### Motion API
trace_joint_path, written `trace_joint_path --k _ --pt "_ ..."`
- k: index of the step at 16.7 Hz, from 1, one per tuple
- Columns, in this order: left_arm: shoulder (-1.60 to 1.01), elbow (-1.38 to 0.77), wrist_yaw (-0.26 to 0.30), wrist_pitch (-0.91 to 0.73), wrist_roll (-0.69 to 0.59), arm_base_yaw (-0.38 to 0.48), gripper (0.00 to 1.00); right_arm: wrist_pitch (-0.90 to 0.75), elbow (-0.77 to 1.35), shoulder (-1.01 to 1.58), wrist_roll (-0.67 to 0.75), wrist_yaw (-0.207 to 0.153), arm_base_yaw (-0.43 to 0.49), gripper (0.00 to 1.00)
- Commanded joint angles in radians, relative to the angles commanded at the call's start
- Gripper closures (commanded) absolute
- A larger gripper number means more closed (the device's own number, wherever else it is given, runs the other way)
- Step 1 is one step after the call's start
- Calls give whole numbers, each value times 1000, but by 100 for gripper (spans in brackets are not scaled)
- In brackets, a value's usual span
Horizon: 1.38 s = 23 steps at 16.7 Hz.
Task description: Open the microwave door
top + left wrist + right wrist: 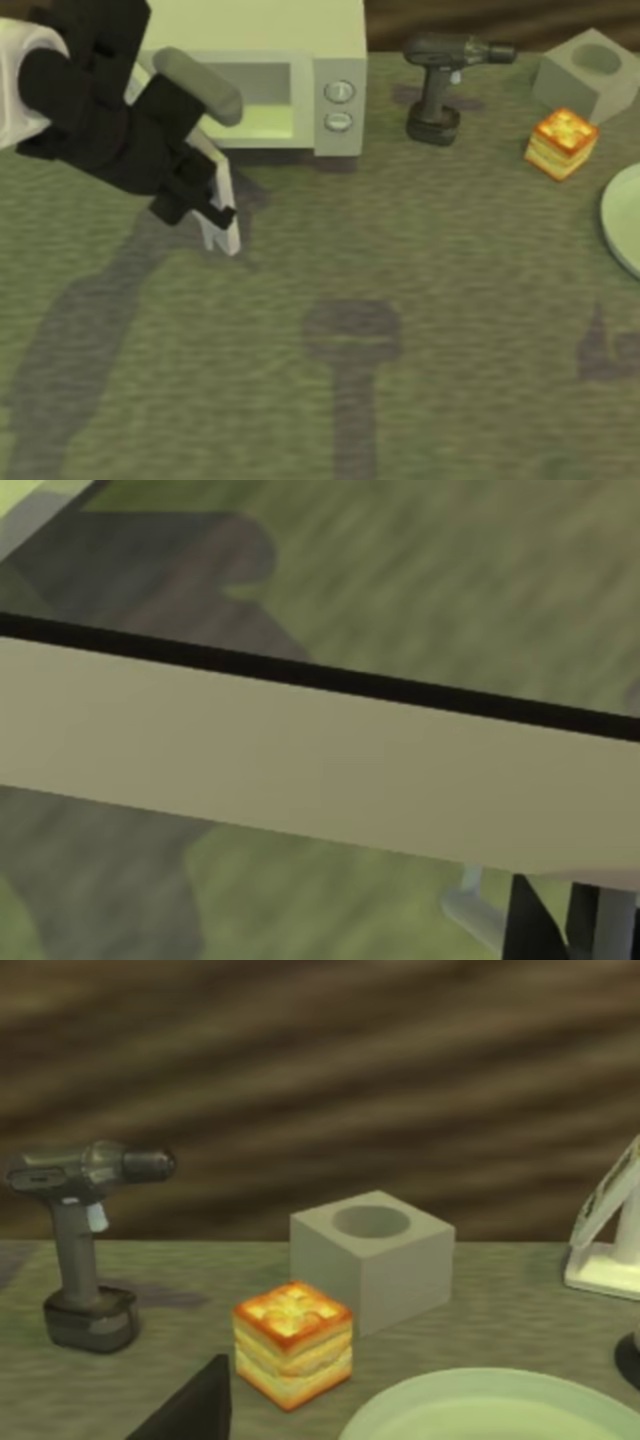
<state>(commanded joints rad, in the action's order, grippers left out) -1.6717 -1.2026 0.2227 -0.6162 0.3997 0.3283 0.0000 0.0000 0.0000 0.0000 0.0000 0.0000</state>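
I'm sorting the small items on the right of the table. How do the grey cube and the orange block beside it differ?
The grey cube is plain pale grey, while the orange block is orange-yellow with layered sides. The cube is clearly bigger than the block. The cube has a round hole in its top; the block's top is closed and patterned. The cube sits farther back on the table, the block in front of it. Both are boxy and rest flat on the table, apart from each other.

Olive-green mottled table [450, 300] under soft overhead light, dark brown streaked wall [320, 1070] behind
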Motion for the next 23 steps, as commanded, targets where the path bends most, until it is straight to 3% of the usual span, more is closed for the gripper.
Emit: trace_joint_path --k 23 --pt "0 3 10 -4 12 -4 100 0 0 0 0 0 0 0"
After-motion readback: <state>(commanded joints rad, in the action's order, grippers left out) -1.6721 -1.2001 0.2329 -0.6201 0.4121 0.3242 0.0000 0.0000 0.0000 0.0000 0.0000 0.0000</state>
